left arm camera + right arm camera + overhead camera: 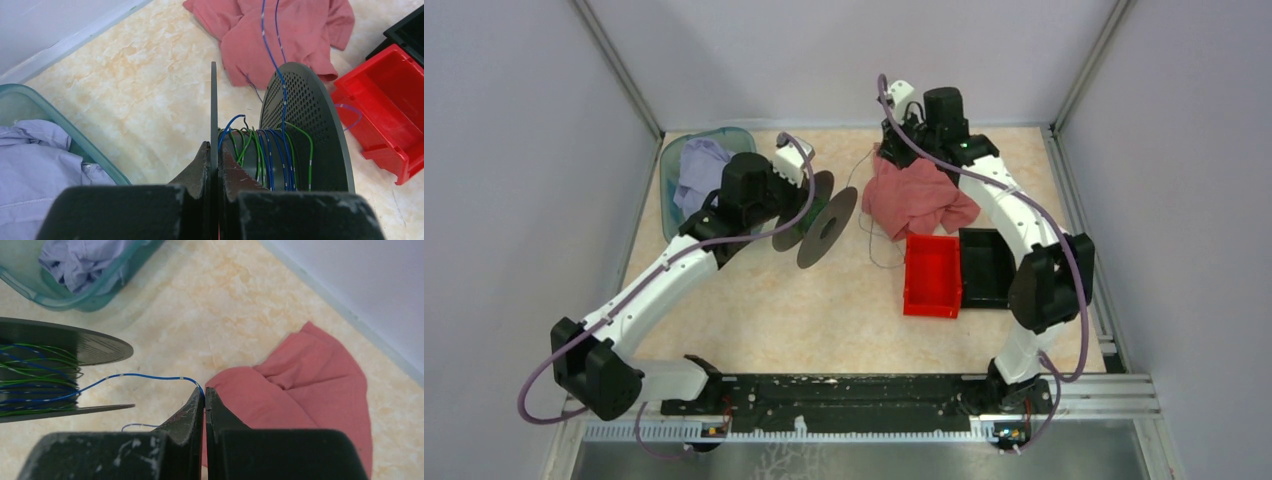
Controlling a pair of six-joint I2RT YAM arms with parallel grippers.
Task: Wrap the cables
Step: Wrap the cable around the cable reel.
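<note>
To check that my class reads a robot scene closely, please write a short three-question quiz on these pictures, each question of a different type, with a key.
1. True or false: the left jaws clamp the red bin.
2. The right jaws pinch: A) pink cloth B) blue cable C) black bin.
3. Which two cable colours are wound on the spool?
Key: 1 false, they clamp the spool's flange; 2 B; 3 blue and green.
</note>
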